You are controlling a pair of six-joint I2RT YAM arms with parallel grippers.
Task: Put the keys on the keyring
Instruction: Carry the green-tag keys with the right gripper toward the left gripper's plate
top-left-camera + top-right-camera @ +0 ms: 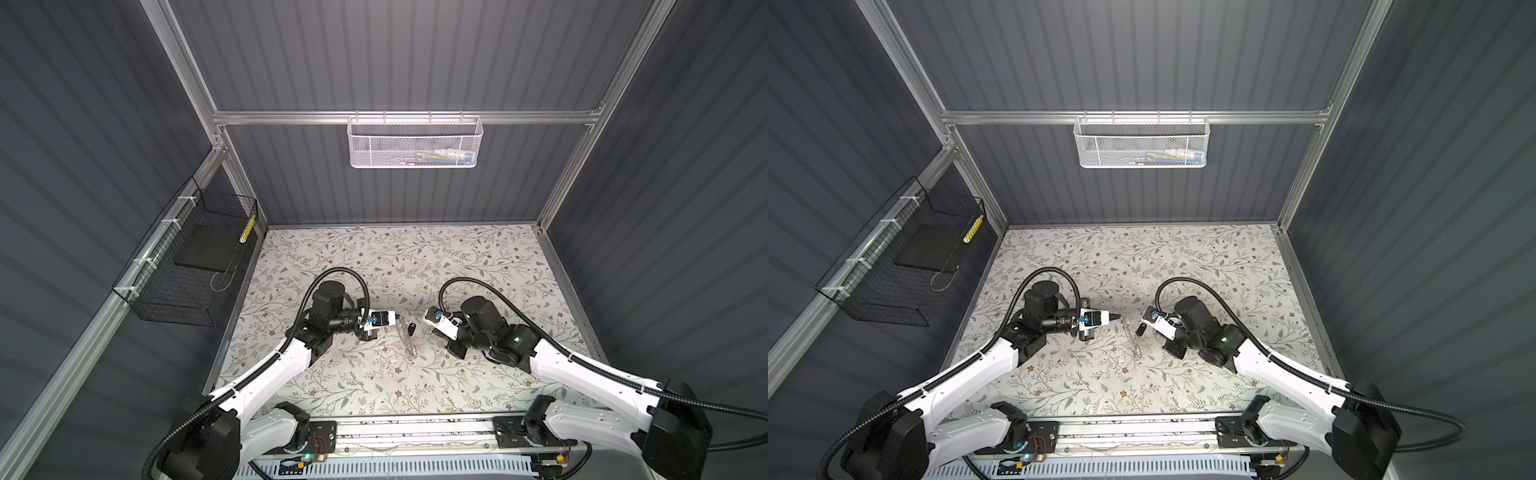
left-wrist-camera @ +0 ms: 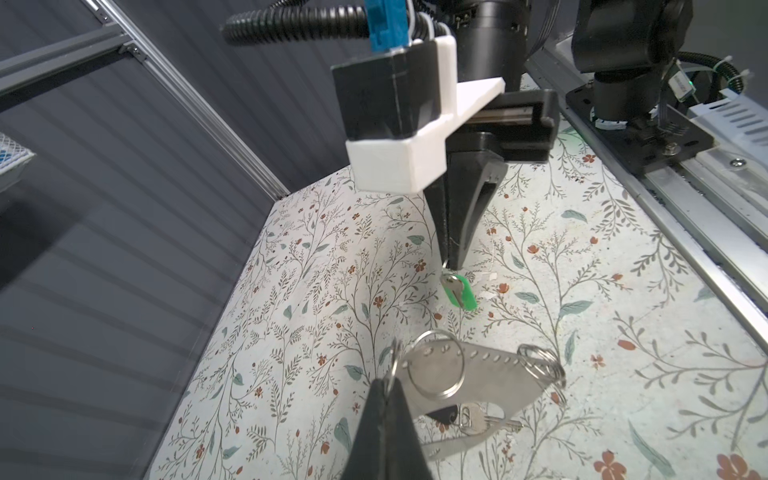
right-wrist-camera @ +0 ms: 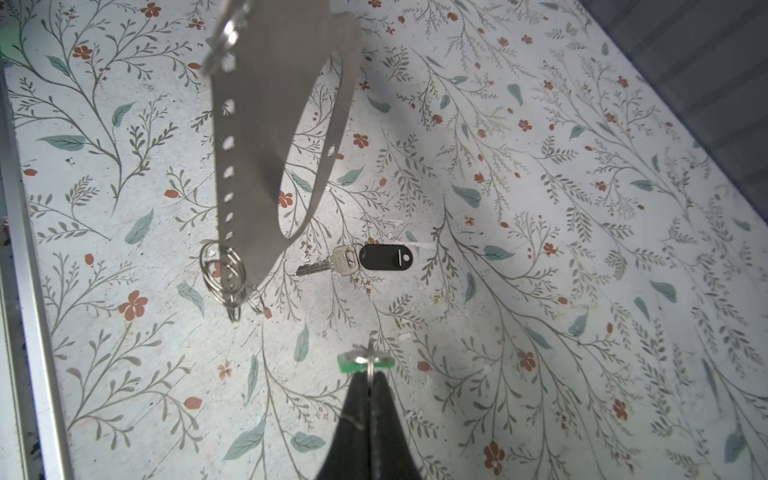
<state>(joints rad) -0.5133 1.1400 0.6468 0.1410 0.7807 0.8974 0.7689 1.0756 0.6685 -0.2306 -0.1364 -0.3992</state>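
My left gripper (image 2: 388,384) is shut on a metal ring at one end of the keyring (image 2: 478,374), a flat grey plate with an oval cutout and a row of small holes. The keyring (image 3: 266,124) hangs tilted above the table; a bunch of rings (image 3: 226,274) dangles at its other end. My right gripper (image 3: 371,374) is shut on the small ring of the green tag (image 3: 347,360), a little way off the plate. The silver key with the black oval fob (image 3: 384,257) lies flat on the table below the plate. In a top view the left gripper (image 1: 398,319) holds the keyring (image 1: 405,336) mid-table.
The floral table (image 1: 415,257) is walled by dark panels and aluminium posts. A white mesh basket (image 1: 413,143) hangs on the back wall. A black wire basket (image 1: 187,270) hangs on the left wall. The arms' metal rail (image 1: 415,432) runs along the front edge.
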